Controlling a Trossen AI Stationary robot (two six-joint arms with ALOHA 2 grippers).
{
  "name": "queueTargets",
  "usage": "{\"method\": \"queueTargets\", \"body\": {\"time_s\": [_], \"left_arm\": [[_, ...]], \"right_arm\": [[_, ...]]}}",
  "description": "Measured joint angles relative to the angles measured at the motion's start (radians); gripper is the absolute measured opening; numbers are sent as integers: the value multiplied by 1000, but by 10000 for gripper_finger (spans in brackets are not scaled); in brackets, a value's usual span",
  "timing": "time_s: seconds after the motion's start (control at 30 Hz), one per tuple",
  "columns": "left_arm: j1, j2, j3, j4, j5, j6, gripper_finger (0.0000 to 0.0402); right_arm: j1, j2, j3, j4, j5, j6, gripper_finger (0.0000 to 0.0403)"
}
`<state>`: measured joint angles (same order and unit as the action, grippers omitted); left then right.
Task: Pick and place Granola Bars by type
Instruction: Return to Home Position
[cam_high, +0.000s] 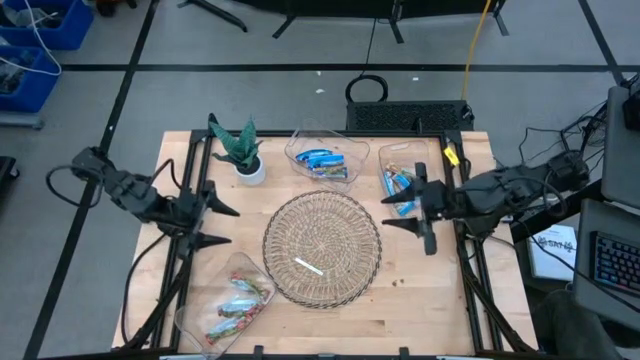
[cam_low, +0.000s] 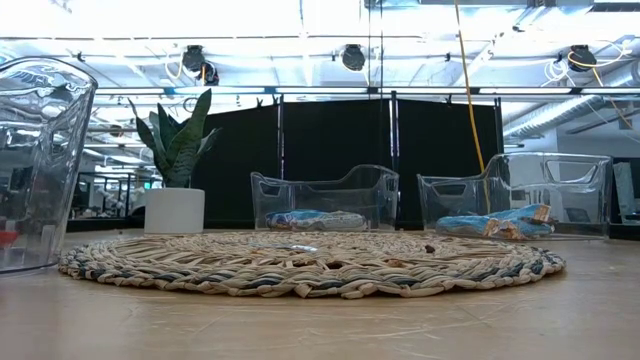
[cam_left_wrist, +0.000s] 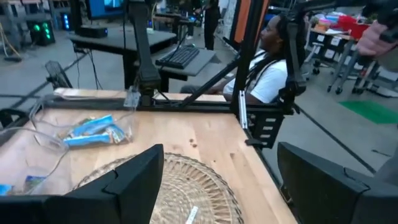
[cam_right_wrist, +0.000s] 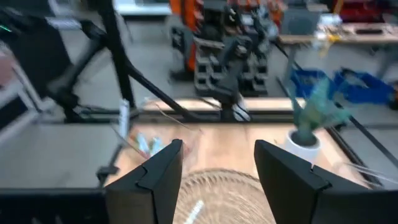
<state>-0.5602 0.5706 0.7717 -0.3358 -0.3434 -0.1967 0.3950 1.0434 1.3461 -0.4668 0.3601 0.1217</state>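
Observation:
The granola bars lie in three clear bins. Blue bars (cam_high: 325, 159) fill the far-middle bin, more blue bars (cam_high: 400, 184) the far-right bin, and brownish-green and silvery bars (cam_high: 236, 305) the near-left bin. My left gripper (cam_high: 220, 225) hangs open above the table, left of the round woven mat (cam_high: 322, 248). My right gripper (cam_high: 402, 211) is open at the mat's right edge, beside the far-right bin. Neither holds anything. In the left wrist view the far-right bin's blue bars (cam_left_wrist: 93, 129) show beyond the open fingers.
A thin white stick (cam_high: 307, 265) lies on the mat. A potted plant (cam_high: 243, 155) stands at the far left of the table. The low view shows a tall clear container (cam_low: 40, 160) close at the left. A person (cam_left_wrist: 267, 62) sits beyond the table's right side.

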Motion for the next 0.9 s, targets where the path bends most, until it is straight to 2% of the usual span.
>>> {"method": "queueTargets", "body": {"time_s": [0.23, 0.43, 0.63, 0.9], "left_arm": [[47, -23, -91, 133, 22, 20, 312], [117, -23, -144, 205, 76, 33, 319], [192, -34, -211, 311, 163, 79, 311], [219, -98, -320, 338, 226, -15, 316]], "right_arm": [[0, -243, -401, 333, -52, 4, 194], [0, -391, -636, 468, -51, 47, 190], [0, -485, -787, 584, -50, 47, 193], [0, -550, -855, 598, -50, 49, 192]]}}
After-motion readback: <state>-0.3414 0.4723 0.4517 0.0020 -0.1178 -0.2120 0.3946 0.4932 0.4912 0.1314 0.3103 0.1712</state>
